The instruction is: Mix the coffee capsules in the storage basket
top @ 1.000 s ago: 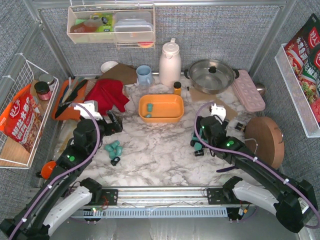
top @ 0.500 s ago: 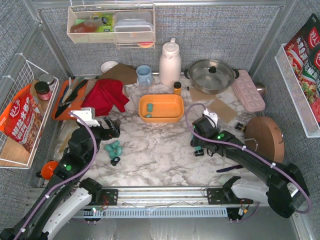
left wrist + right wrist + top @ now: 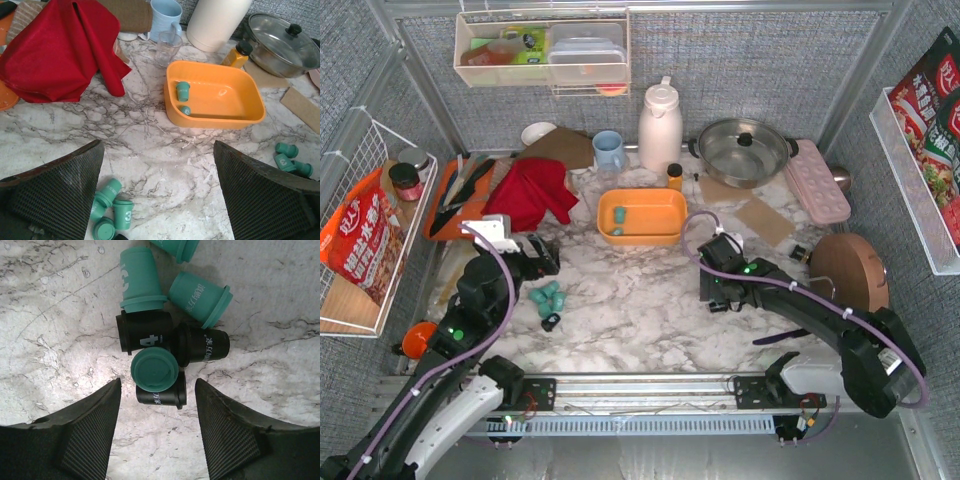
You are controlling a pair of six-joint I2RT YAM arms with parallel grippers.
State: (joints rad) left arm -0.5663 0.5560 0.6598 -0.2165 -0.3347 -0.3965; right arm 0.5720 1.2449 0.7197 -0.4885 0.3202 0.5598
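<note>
Marble tabletop (image 3: 640,310) is carrying loose coffee capsules (image 3: 152,372); right claw (image 3: 157,383), spread, has been lowering over one heap, likely readying a pickup for the storage basket (image 3: 642,240).

2 black arms (image 3: 483,285) carry purple cables (image 3: 817,305), green lights (image 3: 455,333).

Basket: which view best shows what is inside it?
Left wrist. The basket sits large near mid-frame, and two teal capsules lie at its left end. The top view shows the basket and both capsules smaller; the right wrist view shows only loose capsules on the table, not the basket.
</note>
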